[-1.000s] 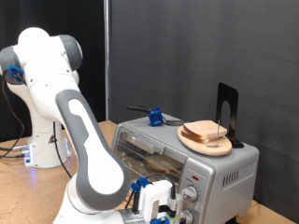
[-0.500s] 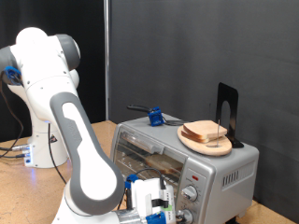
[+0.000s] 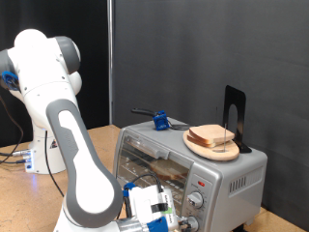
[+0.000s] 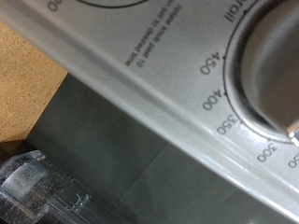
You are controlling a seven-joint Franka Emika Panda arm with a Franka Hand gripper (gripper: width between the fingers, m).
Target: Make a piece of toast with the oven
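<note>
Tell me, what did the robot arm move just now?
The arm's hand turned where it was, at the front of the oven by its knobs. The bread on the wooden plate stayed put.

White rounded arm [image 3: 58,116] with grey joint bands; white gripper [image 3: 154,208] with blue parts; black base cables

My gripper [image 3: 159,211] sits low at the oven [image 3: 193,159] front, knobs [image 3: 196,201] right at 3 o'clock, pretty tight there; on the oven's top a wooden plate [image 3: 212,148] and black stand [image 3: 235,114] block the right half; open space toward 9 o'clock.
</note>
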